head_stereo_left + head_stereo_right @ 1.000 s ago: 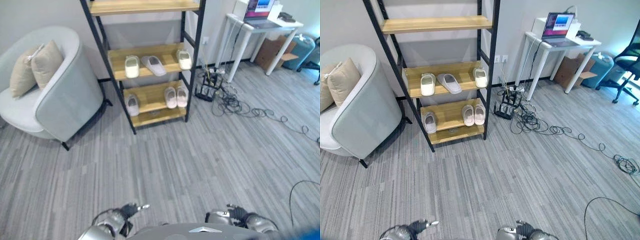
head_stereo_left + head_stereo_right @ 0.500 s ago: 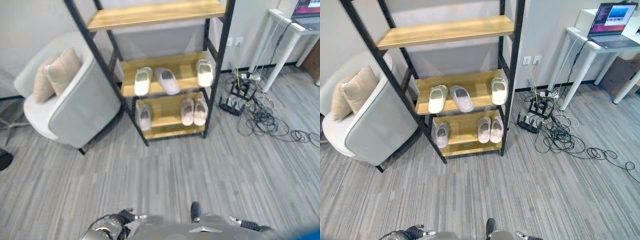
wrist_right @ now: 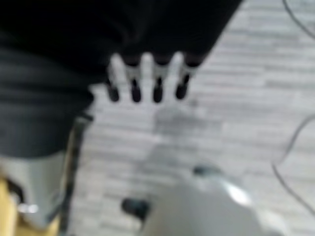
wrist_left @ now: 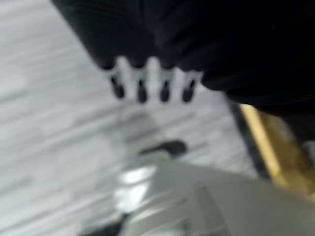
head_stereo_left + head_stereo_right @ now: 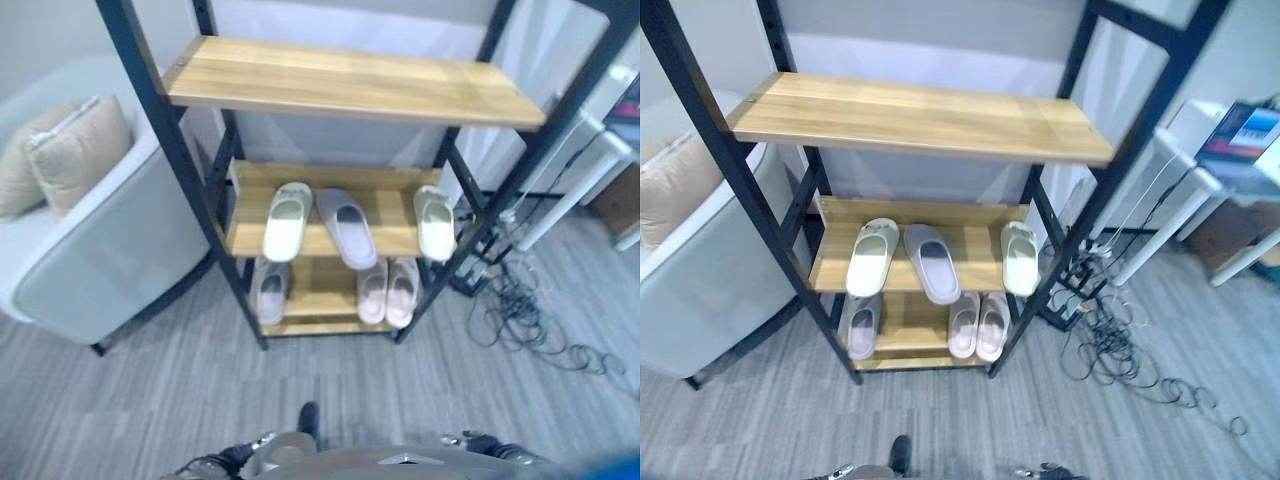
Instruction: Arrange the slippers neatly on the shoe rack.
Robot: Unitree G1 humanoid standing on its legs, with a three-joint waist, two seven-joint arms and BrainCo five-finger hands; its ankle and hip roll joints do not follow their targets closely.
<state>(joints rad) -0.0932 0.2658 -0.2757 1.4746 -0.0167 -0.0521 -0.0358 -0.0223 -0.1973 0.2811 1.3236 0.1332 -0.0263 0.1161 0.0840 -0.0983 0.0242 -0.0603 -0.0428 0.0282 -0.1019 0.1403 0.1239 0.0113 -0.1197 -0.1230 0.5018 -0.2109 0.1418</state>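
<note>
I stand in front of the shoe rack (image 5: 190,180), a black frame w/ wooden shelves, and I look down on it. Top shelf (image 5: 350,85) is bare wood.

On the middle shelf (image 5: 390,205) there are three slippers. The cream slipper (image 5: 287,221) lies at the left part, its toe pointing about 7 o'clock. Just beside it, the grey slipper (image 5: 347,227) lies slanted, toe toward 5 o'clock, its toe end hanging a bit over the front edge. The white slipper (image 5: 435,222) is at the right end, near the right post, well apart from the other two, approx. straight.

On the bottom shelf (image 5: 325,300) I see the single slipper (image 5: 270,290) at the left side, partly under the middle shelf, and the pink pair (image 5: 388,292) at the right side, the two touching side by side.

My left hand (image 4: 150,81) hangs low at approx. 7 o'clock of the eye views; in its wrist view the fingers are straight in a row and hold nothing. My right hand (image 3: 145,78) is low at approx. 5 o'clock, fingers also straight, nothing in it.

At 9 o'clock of the rack stands the armchair (image 5: 110,250) w/ a beige cushion (image 5: 75,150). At 3 o'clock there is a tangle of cables (image 5: 525,320) on the floor and a white table (image 5: 1200,185).
</note>
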